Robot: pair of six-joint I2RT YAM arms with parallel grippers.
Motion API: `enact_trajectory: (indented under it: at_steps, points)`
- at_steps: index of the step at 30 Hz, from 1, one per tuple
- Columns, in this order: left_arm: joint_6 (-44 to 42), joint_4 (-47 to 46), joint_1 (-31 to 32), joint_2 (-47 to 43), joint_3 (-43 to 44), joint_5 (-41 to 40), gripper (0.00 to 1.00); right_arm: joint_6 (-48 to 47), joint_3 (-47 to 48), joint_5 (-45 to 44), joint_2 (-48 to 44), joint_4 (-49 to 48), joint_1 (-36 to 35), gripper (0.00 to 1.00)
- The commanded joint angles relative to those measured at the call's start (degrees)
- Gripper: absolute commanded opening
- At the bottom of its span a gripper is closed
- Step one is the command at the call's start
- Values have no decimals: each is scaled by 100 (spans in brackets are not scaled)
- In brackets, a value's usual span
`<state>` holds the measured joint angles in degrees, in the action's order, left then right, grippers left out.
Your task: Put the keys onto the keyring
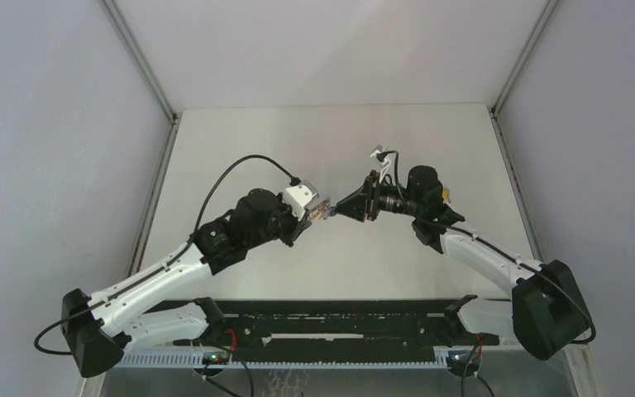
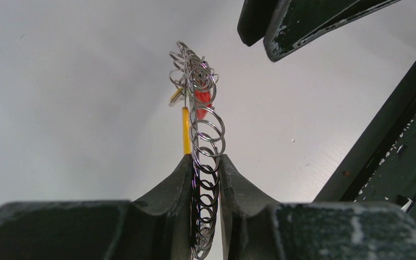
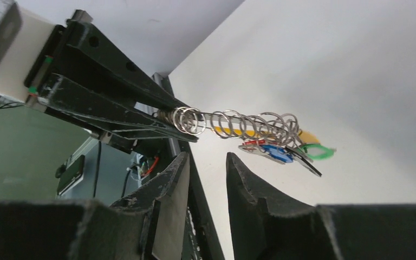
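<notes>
Steadiness matters most for the threading: the left fingers (image 2: 174, 187) should hold the keyring (image 2: 206, 135) level and still while the other arm works at its free end. They are clamped narrow on that coil of wire rings, which sticks out beyond their tips. The right fingers (image 3: 169, 189) stand slightly parted just beside the keyring's free end, gripping nothing. Small keys (image 3: 277, 153), one blue-headed, hang at the keyring's far end, above the tabletop (image 3: 357, 65).
</notes>
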<state>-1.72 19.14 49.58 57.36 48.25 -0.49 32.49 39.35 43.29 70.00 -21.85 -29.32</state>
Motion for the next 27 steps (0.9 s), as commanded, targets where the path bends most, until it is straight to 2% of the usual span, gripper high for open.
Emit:
enact_trajectory:
  at_steps: [1,8,27]
  points:
    - [-313,-85,92,-75,389,-131,0,337,20,320,-100,-768,5,31]
    - [-346,-85,170,-116,469,-5,0,504,20,502,121,-1081,-8,28]
    - [-217,-316,276,-218,494,310,0,370,90,414,391,-879,-78,28]
